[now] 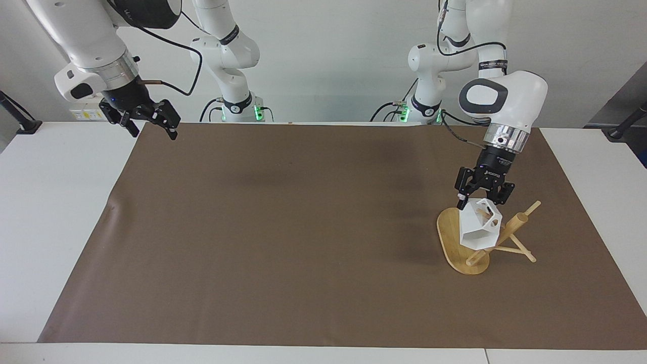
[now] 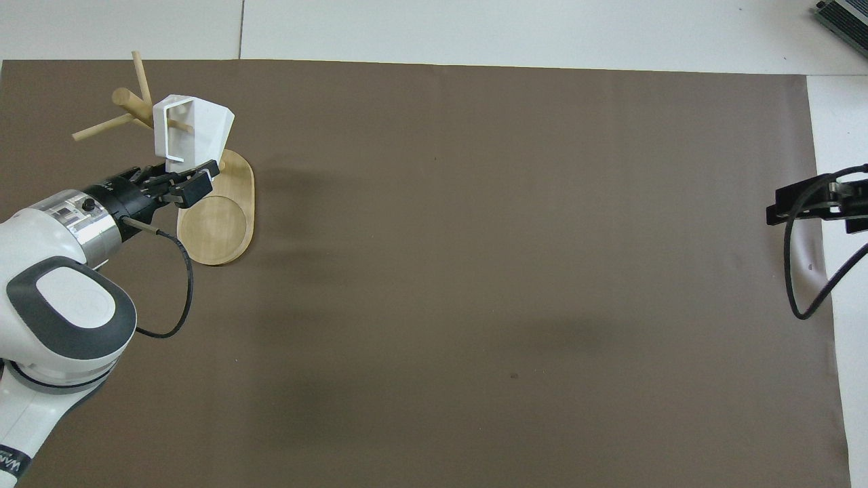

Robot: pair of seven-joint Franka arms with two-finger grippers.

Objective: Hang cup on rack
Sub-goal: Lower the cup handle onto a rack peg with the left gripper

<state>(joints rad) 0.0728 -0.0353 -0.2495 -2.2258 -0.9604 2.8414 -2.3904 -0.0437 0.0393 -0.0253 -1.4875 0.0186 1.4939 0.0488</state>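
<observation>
The white faceted cup (image 1: 476, 228) hangs tilted over the rack's oval base (image 1: 447, 237), close against the round post (image 1: 511, 226). My left gripper (image 1: 483, 201) comes down from above and is shut on the cup's upper edge. In the overhead view a thin peg (image 2: 180, 125) shows through the opening of the cup's (image 2: 203, 126) handle, with the left gripper (image 2: 184, 181) just below it. Other pegs (image 2: 102, 127) stick out bare from the rack (image 2: 215, 224). My right gripper (image 1: 150, 123) waits open in the air over the mat's corner at the right arm's end.
A brown mat (image 1: 303, 227) covers most of the white table (image 1: 55, 212). Black stands (image 1: 22, 119) sit at the table's corners close to the robots. A loose cable (image 2: 797, 271) hangs from the right arm.
</observation>
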